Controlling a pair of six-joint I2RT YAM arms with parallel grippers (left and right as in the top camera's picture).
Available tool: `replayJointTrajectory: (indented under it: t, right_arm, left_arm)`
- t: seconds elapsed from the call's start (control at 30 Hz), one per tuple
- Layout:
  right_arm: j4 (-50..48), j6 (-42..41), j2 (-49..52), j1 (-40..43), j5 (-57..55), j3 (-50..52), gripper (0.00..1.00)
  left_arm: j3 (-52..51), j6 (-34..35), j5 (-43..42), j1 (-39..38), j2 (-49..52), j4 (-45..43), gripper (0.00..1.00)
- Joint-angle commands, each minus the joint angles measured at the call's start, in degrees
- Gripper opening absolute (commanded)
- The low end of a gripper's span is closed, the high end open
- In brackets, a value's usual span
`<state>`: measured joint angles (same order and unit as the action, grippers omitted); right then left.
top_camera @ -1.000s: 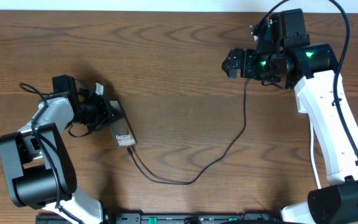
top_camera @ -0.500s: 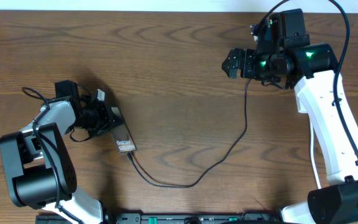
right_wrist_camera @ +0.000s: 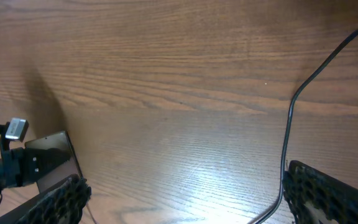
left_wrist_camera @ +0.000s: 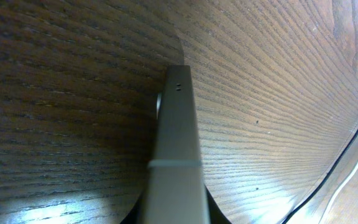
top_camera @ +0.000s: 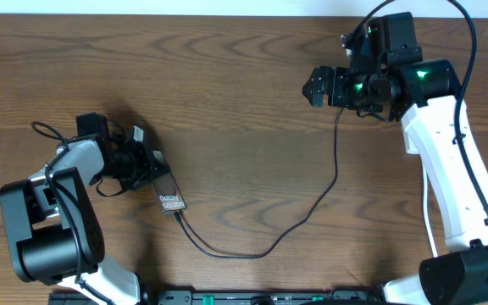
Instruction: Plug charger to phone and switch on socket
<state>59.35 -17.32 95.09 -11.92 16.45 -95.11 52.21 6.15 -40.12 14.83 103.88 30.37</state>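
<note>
The phone (top_camera: 168,193) shows its white lettering at the end nearer the table's front. My left gripper (top_camera: 152,164) is shut on its other end and holds it tilted up on one long side. In the left wrist view only the phone's grey edge (left_wrist_camera: 178,143) shows, running away from my gripper (left_wrist_camera: 176,218). The charger (top_camera: 312,203), a thin black cable, meets the phone's lettered end and curves right, then up under my right arm. I cannot tell whether its tip is seated. My right gripper (top_camera: 313,86) hangs open at the back right, empty. The socket is hidden.
The right wrist view looks down on bare wood between its two fingers (right_wrist_camera: 61,199), with the charger cable (right_wrist_camera: 288,124) beside the right one and the held phone (right_wrist_camera: 51,155) at the far left. A dark rail (top_camera: 244,296) lines the table's front edge.
My left gripper and the phone have shifted a little toward the table's front, with the phone turned more onto its edge. The cable's loop followed. The right arm has not moved.
</note>
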Motion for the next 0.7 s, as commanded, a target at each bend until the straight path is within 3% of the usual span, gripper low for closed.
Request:
replayJointTrajectory:
  t: [0.0,0.33,0.37,0.47,0.67]
  right_arm:
    - [0.2,0.7,-1.2,-0.2,-0.5,-0.6,0.99]
    - [0.2,0.7,-1.2,-0.2,-0.5,-0.6,0.99]
    - [0.2,0.7,-1.2,-0.2,-0.5,-0.6,0.99]
    - [0.2,0.7,-1.2,-0.2,-0.5,-0.6,0.99]
    - [0.2,0.7,-1.2,-0.2,-0.7,-0.6,0.99]
  left_arm:
    - [-0.7,-0.3,1.2,0.1,0.6,0.2,0.08]
    - [-0.7,0.0,1.2,0.1,0.6,0.2,0.15]
    - [-0.7,0.0,1.2,0.1,0.6,0.2,0.17]
    - [-0.7,0.0,1.2,0.1,0.6,0.6,0.35]
    - [-0.7,0.1,1.2,0.1,0.6,1.0,0.4]
